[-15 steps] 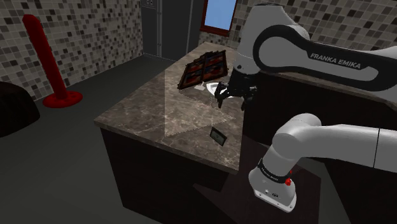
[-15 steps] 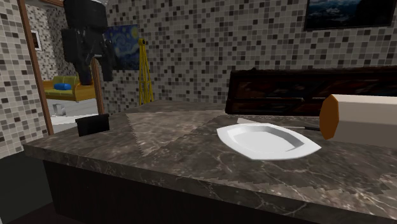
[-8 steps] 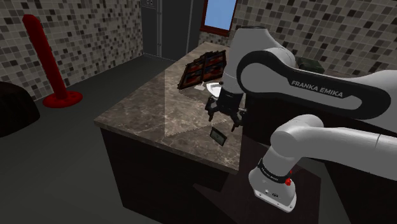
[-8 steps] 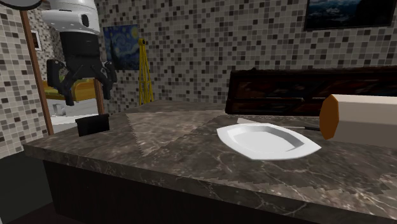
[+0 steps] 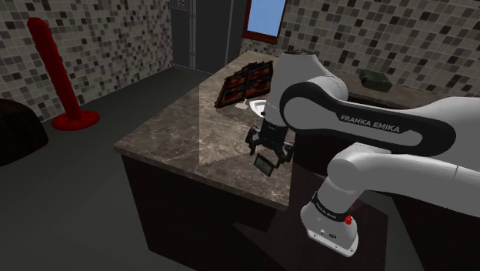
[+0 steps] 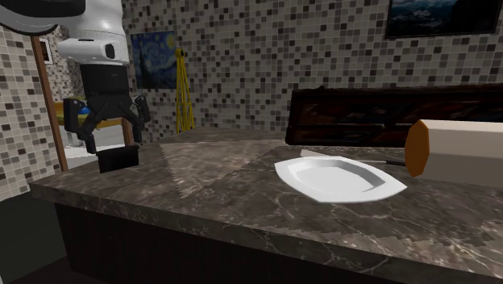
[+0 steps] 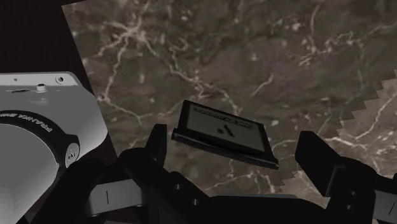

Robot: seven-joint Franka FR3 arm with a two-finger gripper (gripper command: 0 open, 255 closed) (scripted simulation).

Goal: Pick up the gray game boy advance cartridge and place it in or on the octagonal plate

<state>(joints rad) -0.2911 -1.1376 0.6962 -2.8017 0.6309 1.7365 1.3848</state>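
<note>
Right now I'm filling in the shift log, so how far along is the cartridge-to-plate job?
Done: the approach; the open jaws hang right over the dark cartridge on the marble counter. In hand: the grasp, with nothing clasped yet. Left: closing, lifting and carrying it across to the white octagonal plate, which sits apart from it on the same counter.

Bare counter (image 6: 218, 194) lies open between the cartridge (image 6: 118, 157) and the white plate (image 6: 338, 179), with nothing standing on that stretch. The fingers (image 7: 318, 159) stand apart, one on either side of the cartridge. A brown-ended roll (image 6: 459, 151) and a dark tray (image 6: 379, 121) crowd the plate's far sides.
</note>
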